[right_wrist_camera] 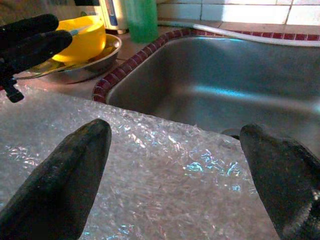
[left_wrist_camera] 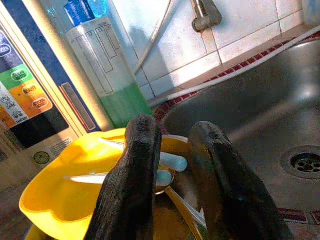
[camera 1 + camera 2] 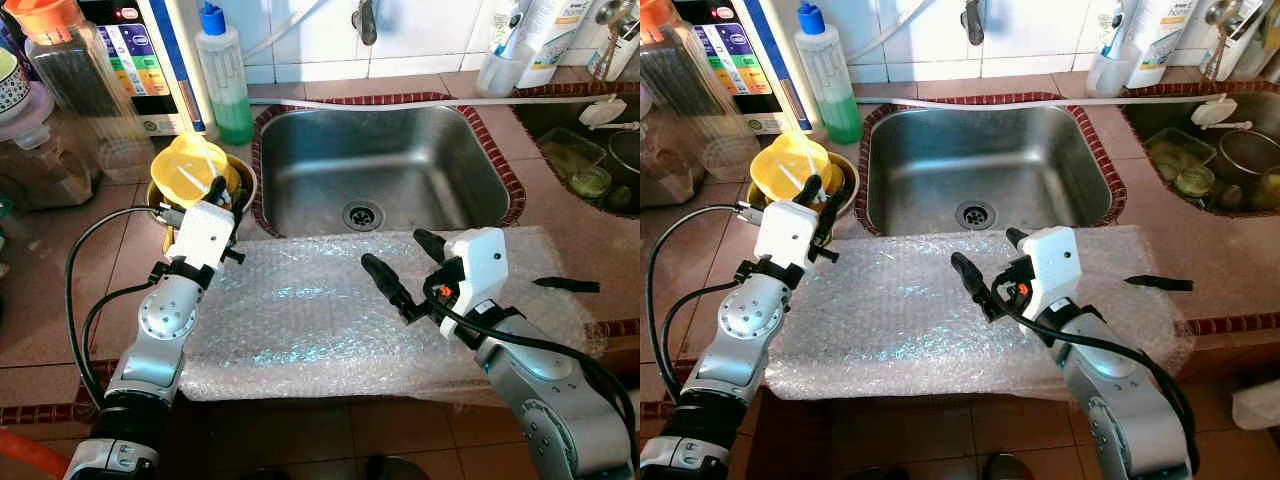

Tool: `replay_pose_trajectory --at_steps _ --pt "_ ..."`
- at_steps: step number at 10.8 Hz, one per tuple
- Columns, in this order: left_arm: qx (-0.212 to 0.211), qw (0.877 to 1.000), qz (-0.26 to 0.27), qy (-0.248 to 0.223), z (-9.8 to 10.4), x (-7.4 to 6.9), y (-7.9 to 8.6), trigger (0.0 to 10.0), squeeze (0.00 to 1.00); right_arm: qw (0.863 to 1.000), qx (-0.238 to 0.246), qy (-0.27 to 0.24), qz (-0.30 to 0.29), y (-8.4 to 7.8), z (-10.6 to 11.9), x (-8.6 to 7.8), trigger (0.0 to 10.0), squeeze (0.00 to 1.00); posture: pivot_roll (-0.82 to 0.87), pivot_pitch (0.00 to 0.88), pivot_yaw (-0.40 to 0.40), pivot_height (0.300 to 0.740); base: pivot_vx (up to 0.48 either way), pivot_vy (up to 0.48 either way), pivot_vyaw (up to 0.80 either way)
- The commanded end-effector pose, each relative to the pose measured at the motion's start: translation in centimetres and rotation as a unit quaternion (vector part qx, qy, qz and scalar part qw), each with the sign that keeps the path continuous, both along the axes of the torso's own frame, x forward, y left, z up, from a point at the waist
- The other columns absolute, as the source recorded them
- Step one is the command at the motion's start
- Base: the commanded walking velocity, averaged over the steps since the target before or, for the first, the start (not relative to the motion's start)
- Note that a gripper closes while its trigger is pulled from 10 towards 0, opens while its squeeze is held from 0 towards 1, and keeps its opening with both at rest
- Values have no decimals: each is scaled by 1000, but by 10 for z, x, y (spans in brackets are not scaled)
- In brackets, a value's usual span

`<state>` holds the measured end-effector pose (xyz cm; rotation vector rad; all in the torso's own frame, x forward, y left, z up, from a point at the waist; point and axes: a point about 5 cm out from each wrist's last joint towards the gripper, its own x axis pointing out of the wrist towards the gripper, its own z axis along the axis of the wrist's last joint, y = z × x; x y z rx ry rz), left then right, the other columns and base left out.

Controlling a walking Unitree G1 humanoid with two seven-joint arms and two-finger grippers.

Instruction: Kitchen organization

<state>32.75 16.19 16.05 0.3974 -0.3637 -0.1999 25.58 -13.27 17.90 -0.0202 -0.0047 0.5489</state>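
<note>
**Left gripper at the yellow bowl, right gripper spread over the bubble wrap**

The left gripper (image 2: 172, 185) reaches into the yellow bowl (image 3: 188, 168) that sits just beside the sink's (image 3: 385, 165) left rim. Its two black fingers (image 2: 137, 170) stand close together with only a narrow gap between them, and across that gap lies a pale handle of a utensil (image 2: 170, 162). Whether the fingers actually press on that handle cannot be told. The yellow bowl rests inside a metal bowl (image 1: 75, 67), with more thin utensils leaning in it.

The right gripper (image 3: 405, 270) hovers over the sheet of bubble wrap (image 3: 330, 310) that covers the counter along the sink's near edge. Its fingers are spread wide apart and hold nothing; in the right wrist view the wrap and the sink basin show between them.

The sink is bare steel, with its drain (image 3: 362, 214) at the near middle and a tap (image 3: 365, 20) above its far edge. A white hose (image 3: 420, 101) runs along the far rim. At the sink's far left corner stands a clear bottle of green liquid (image 3: 225, 75) with a blue cap, near the yellow bowl. Further left of the sink stands a tall clear jug with an orange lid (image 3: 75, 75). Right of the sink, a small black object (image 3: 567, 285) lies on the wrap's edge.
</note>
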Motion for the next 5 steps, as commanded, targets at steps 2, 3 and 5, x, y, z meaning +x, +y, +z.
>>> replay_pose_trajectory --at_steps 2,3,5 --pt "8 1000 7 -6 2 1 3 0 0 1000 -1 -6 11 2 3 -2 10000 0 -214 186 37 740 0 0 0" --pt "8 1000 9 -8 2 1 3 0 0 1000 -1 -6 12 3 3 -2 10000 0 -214 186 37 740 0 0 0" --pt "8 1000 14 -15 5 1 4 0 0 1000 2 -7 16 3 4 -3 10000 0 -216 187 36 740 0 0 0"
